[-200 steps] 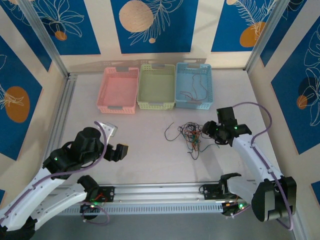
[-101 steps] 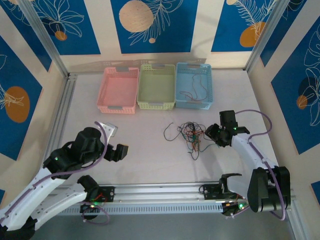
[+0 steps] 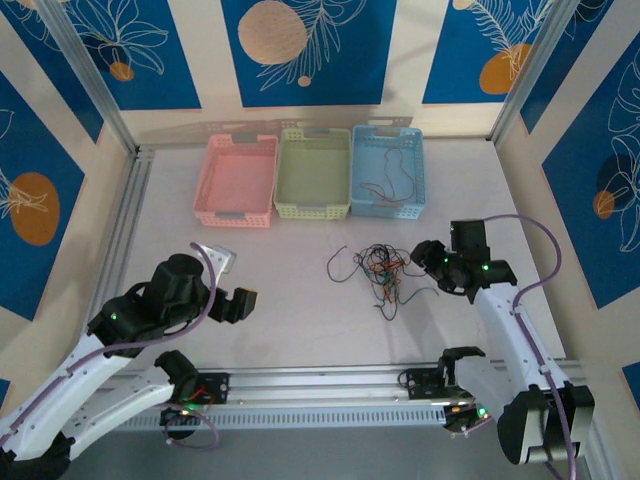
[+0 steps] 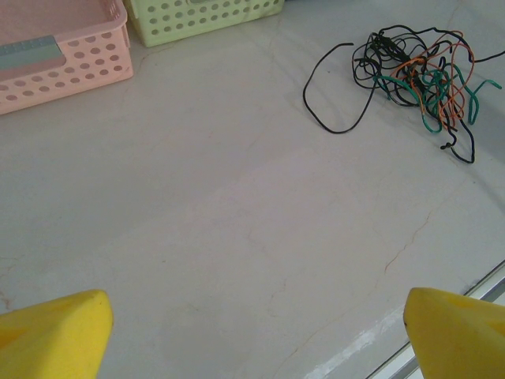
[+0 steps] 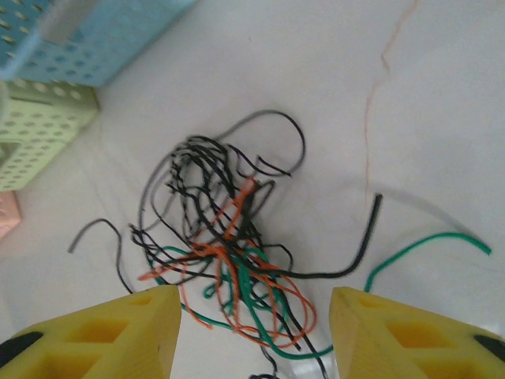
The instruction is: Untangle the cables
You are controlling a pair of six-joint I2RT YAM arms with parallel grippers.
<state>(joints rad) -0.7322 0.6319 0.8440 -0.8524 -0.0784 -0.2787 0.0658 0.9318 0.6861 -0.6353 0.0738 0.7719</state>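
The tabletop (image 3: 300, 330) is a pale, stone-like sheet with a metal rail (image 3: 125, 250) down its left side and another rail (image 3: 330, 385) along the near edge. Cream walls with blue panels of white leaves and orange discs close it in on the left, far and right sides.

At the near left, the left gripper (image 3: 240, 303) hangs over bare surface with its jaws spread wide and nothing between them. A small white bracket (image 3: 215, 256) is fixed at its wrist. Along the far edge stand three perforated baskets side by side: pink (image 3: 237, 180), green (image 3: 314, 172) and blue (image 3: 372, 170). A loose strand (image 3: 388, 186) lies in the blue one.

The cables (image 3: 382, 272) sit right of centre, well in front of the baskets, with one black end (image 3: 338, 262) curling out to the left. Just to their right, the right gripper (image 3: 428, 258) points at the tangle, its jaws parted and clamped on nothing.

From above the tangle reads as a dark clump. The right wrist view separates it into black, orange and green strands, with a green end and a black end trailing to the right, seen between that gripper's yellow fingers (image 5: 102, 332). It also shows a thin brownish crack (image 5: 380, 87) in the surface. The left wrist view shows fainter hairline cracks (image 4: 406, 245) and the pink basket's grey handle (image 4: 31, 55), with its own yellow fingers (image 4: 55, 332) far apart at the lower corners.
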